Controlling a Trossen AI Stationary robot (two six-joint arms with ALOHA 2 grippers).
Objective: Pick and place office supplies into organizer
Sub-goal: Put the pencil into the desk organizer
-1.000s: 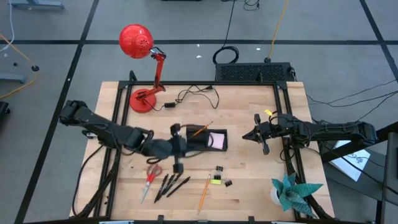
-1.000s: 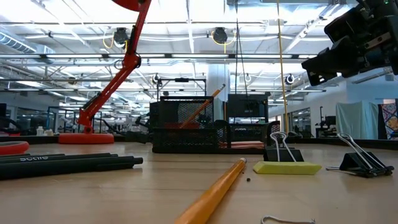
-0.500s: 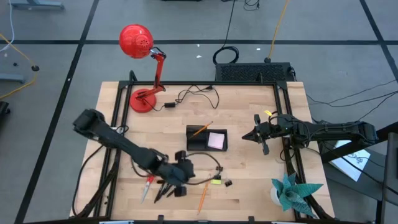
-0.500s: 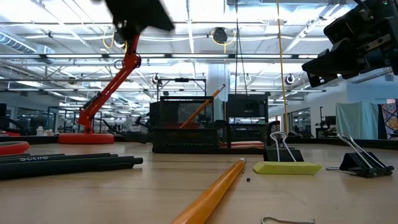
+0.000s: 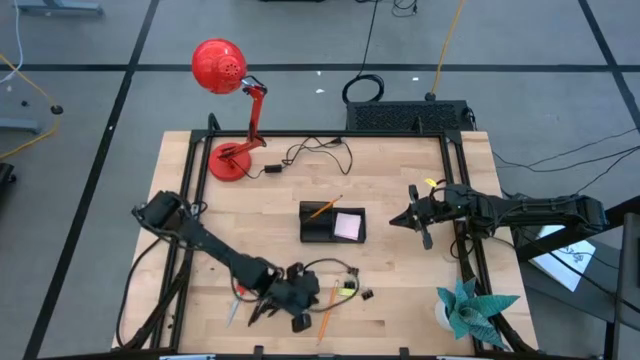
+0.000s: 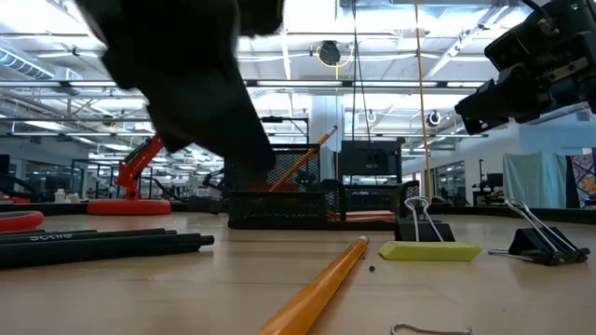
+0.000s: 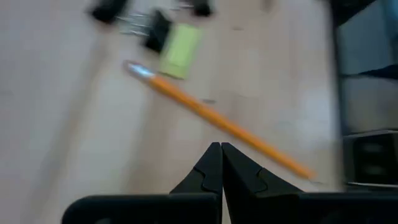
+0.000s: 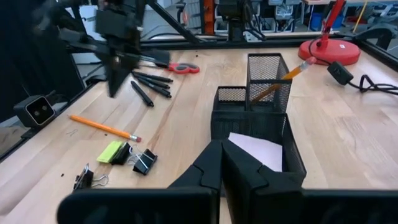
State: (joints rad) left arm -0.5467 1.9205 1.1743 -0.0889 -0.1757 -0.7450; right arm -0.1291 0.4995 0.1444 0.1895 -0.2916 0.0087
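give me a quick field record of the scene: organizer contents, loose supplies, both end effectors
organizer: black mesh desk organizer mid-table
in organizer: one orange pencil leaning in the tall compartment; pale sticky-note pad in the low tray
loose supplies: orange pencil on table, yellow-green piece, black binder clips, black pens, red-handled scissors
left end effector: shut, empty, over the near table edge, beside the loose pencil
right end effector: shut, empty, waiting right of the organizer

The wooden table (image 5: 400,260) carries a lamp (image 5: 232,160), organizer (image 5: 332,224), scissors (image 5: 236,296), pens (image 5: 268,306), pencil (image 5: 328,310), clips (image 5: 358,292) and paper plant (image 5: 470,306).
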